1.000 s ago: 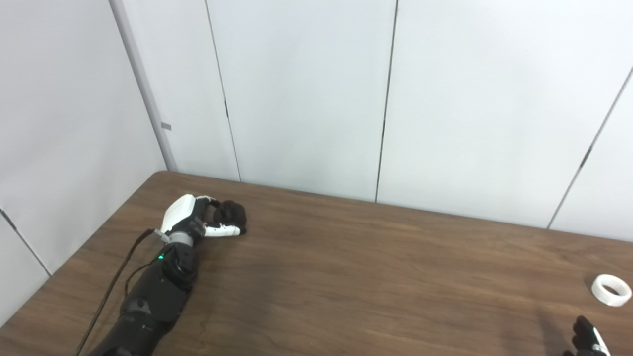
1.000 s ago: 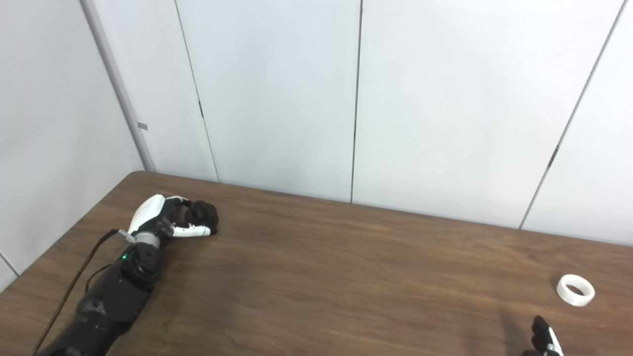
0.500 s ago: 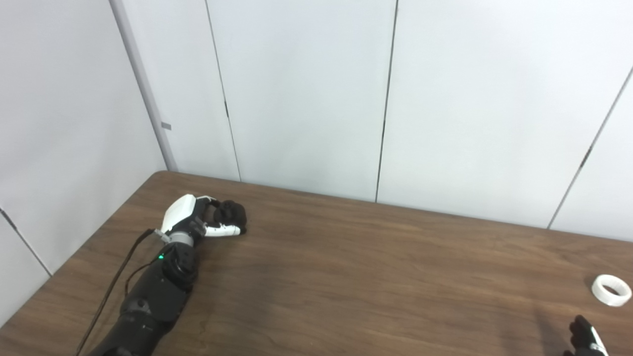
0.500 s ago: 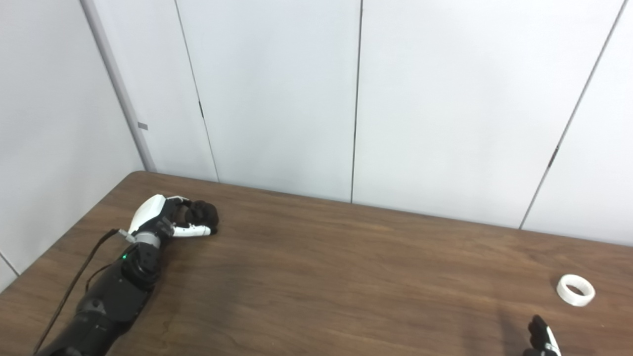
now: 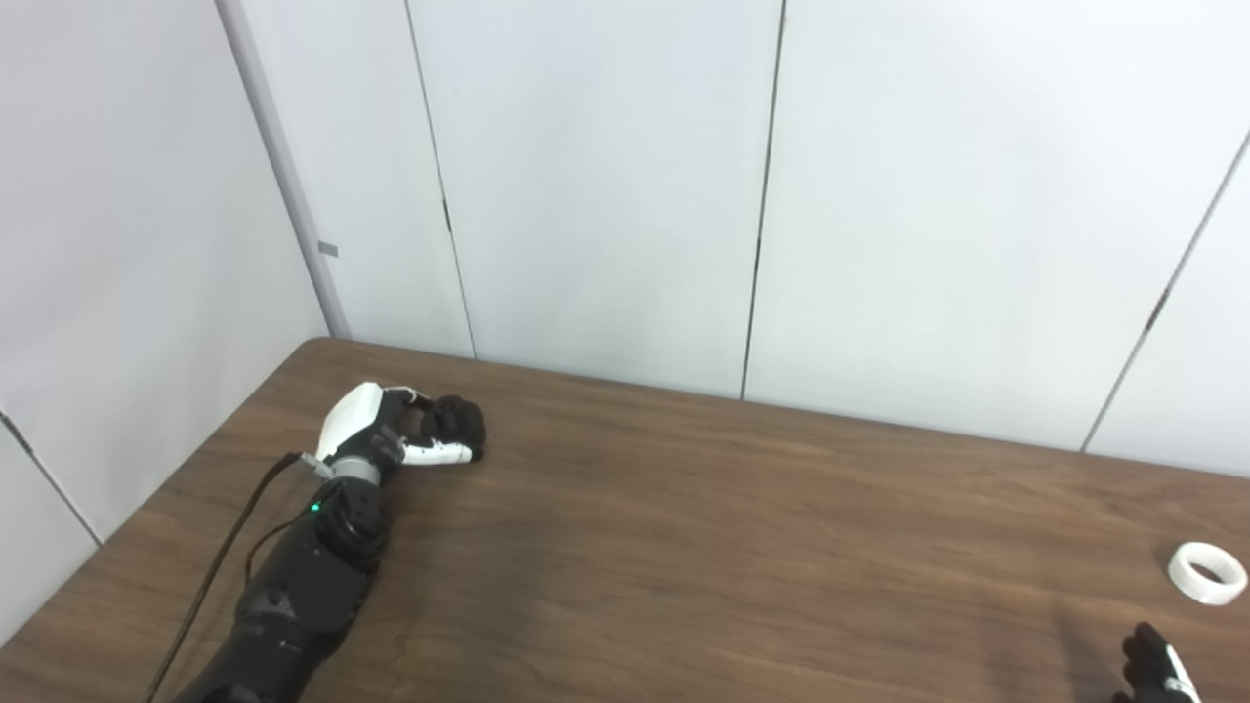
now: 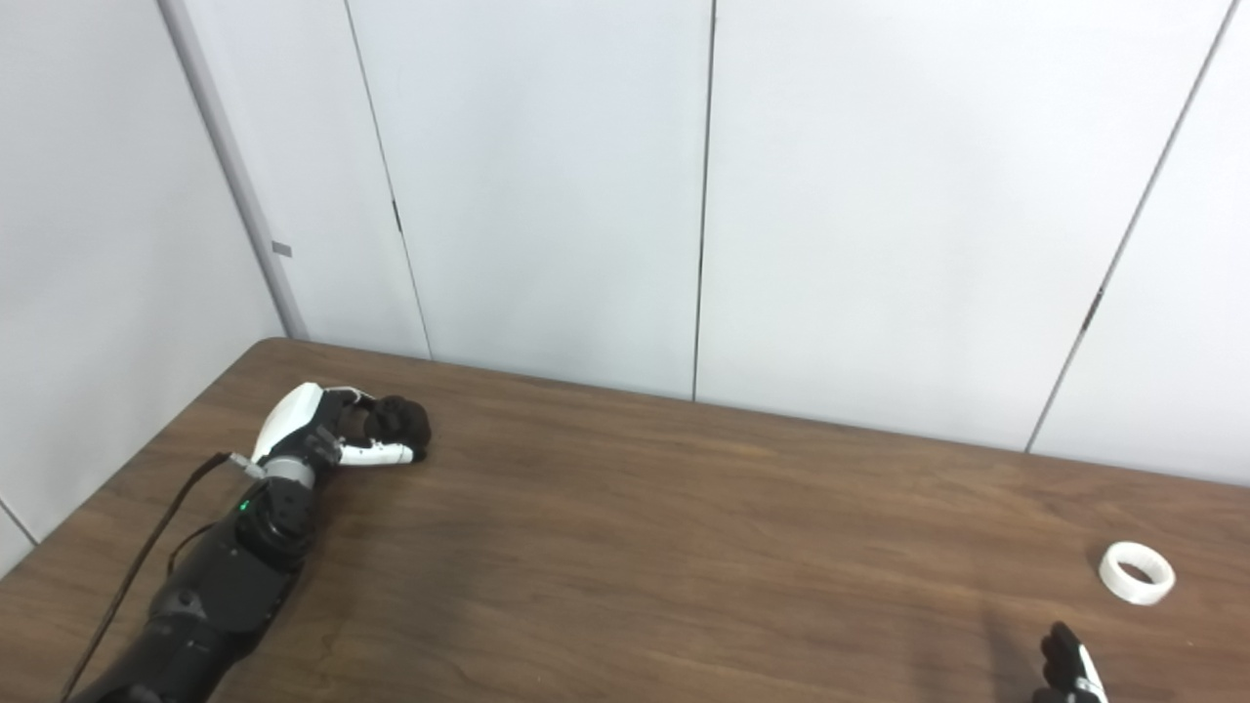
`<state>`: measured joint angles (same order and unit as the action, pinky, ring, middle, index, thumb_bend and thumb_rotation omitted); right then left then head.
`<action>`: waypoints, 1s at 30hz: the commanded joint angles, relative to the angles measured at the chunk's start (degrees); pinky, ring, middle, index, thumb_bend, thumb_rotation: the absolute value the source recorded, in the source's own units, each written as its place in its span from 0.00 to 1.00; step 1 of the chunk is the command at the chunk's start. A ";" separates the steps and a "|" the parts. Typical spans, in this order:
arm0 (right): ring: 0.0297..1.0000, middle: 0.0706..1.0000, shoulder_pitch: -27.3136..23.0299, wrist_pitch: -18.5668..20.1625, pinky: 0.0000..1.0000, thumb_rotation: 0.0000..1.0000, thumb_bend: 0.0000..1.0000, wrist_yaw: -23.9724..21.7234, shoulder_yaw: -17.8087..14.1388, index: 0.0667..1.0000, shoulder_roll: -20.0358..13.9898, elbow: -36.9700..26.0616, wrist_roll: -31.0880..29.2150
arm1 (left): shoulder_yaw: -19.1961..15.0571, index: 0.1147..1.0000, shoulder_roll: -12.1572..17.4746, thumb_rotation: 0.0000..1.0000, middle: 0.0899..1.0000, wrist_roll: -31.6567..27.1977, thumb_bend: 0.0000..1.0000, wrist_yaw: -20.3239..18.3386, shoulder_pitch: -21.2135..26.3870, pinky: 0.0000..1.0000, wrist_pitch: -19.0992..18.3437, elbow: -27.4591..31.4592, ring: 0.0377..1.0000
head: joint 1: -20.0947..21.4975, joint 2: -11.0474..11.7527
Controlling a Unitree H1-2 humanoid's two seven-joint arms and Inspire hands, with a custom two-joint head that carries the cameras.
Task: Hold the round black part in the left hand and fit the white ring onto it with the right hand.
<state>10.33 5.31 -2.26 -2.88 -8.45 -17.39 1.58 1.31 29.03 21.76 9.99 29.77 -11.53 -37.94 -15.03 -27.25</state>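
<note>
The round black part [image 5: 457, 422] rests on the brown table [image 5: 684, 527] at its far left. My left hand [image 5: 386, 434] is curled around it, thumb along its near side and fingers over the top. Far across the table, near the right edge, lies the white ring [image 5: 1207, 572] flat on the wood, also seen as the white ring [image 6: 1136, 573]. Only the dark fingertips of my right hand [image 5: 1152, 669] poke up at the bottom right corner, a short way in front of the ring and apart from it; its shape is mostly cut off.
White wall panels [image 5: 605, 195] stand right behind the table's far edge and along its left side. A black cable [image 5: 225, 557] trails along my left forearm.
My left hand with the black part has barely moved. The right fingertips have barely moved in the corner. The ring has not moved.
</note>
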 commanded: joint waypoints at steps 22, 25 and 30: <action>1.00 0.99 0.43 1.65 1.00 0.91 0.27 0.00 -0.34 0.99 0.26 -2.57 -0.74 | -0.39 0.42 0.30 0.05 0.76 -0.57 0.52 5.12 2.03 1.00 7.32 -2.11 0.88 | -0.17 -0.37; 1.00 0.98 0.51 1.23 1.00 0.91 0.26 0.01 -0.20 0.99 0.08 -2.49 -0.33 | -0.29 0.42 0.37 0.05 0.75 -0.45 0.52 5.22 1.37 1.00 7.58 -0.92 0.87 | -0.17 -0.37; 1.00 0.99 0.56 2.19 1.00 0.89 0.28 -0.10 -0.21 0.99 0.30 -3.07 -1.13 | -0.42 0.42 0.40 0.05 0.75 -0.46 0.52 5.24 -0.35 1.00 7.91 2.45 0.87 | 0.37 -0.86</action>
<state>10.41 7.24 -2.35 -2.89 -8.43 -18.54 0.57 1.20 28.15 20.65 14.13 27.96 -5.41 -38.19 -14.59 -28.04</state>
